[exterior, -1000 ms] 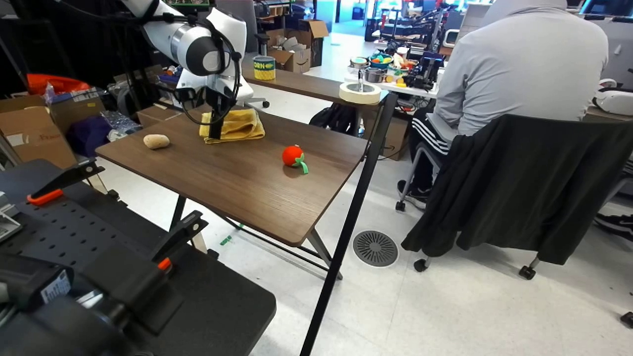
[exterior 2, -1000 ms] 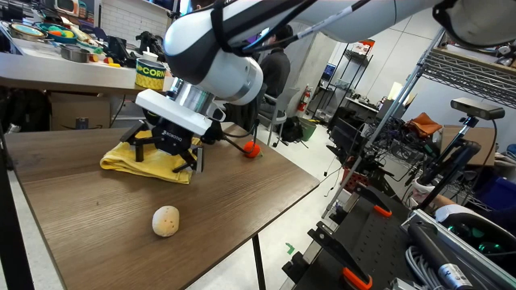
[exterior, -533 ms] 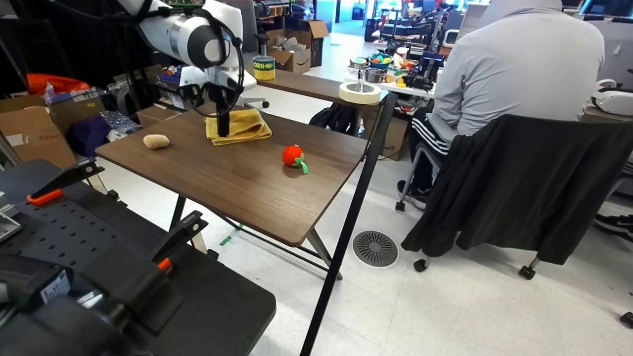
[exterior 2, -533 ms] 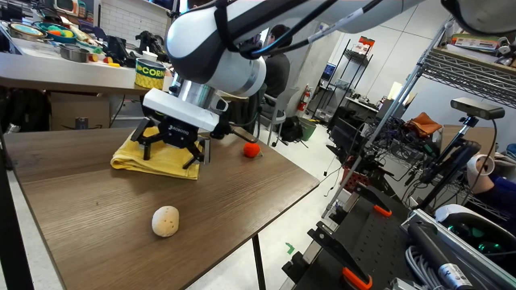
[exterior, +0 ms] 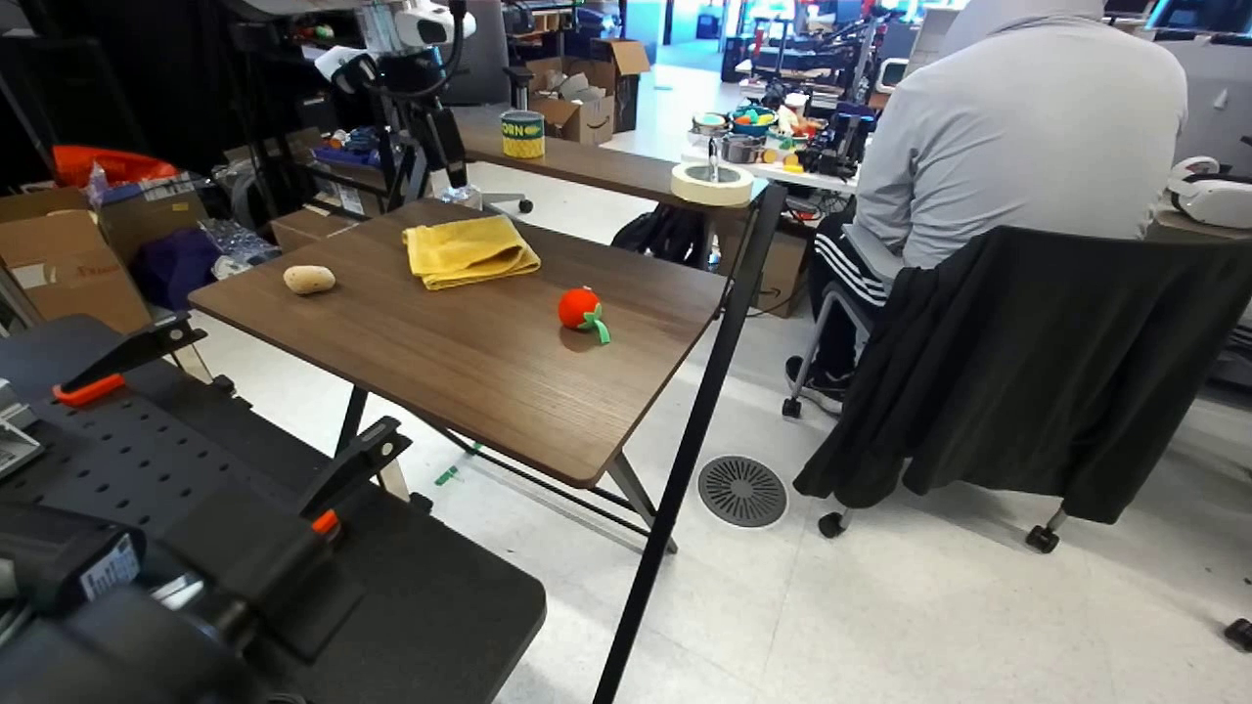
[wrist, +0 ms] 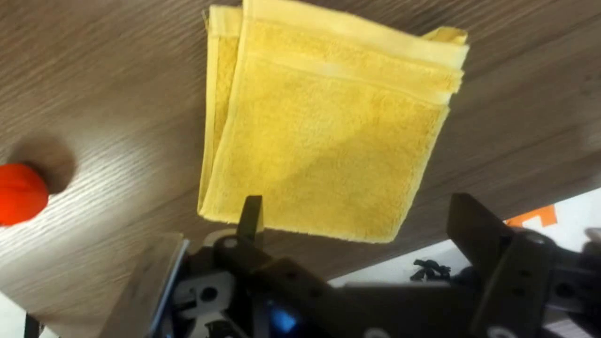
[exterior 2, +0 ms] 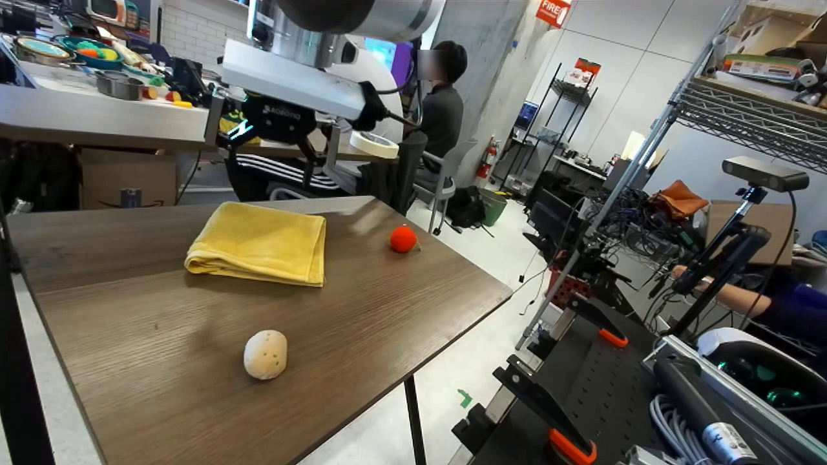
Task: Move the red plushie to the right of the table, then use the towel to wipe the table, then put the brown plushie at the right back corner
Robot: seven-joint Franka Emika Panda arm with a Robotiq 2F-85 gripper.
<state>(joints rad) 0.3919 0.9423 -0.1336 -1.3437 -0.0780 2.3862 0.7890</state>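
A: Which step is in hand?

B: Probably still the wiping with the towel. The towel (exterior 2: pixel 265 242) lies folded and ungripped on the bench (exterior 2: pixel 362 349); the red plushie (exterior 2: pixel 403 239) rests apart from it, near an edge. Whether wiping is complete cannot be settled here.

A: The end effector (exterior 2: pixel 271 165)?

B: Spread wide, holding nothing. It hangs in the air, touching neither towel nor plushie.

A: And the brown plushie?

B: On the bench, clear of the towel and well apart from the red plushie in both exterior views.

A: The next move?

B: If wiping is done, travel to the brown plushie, descent astride it, gentle squeeze, and carriage to the right back corner. Otherwise, the towel comes first.
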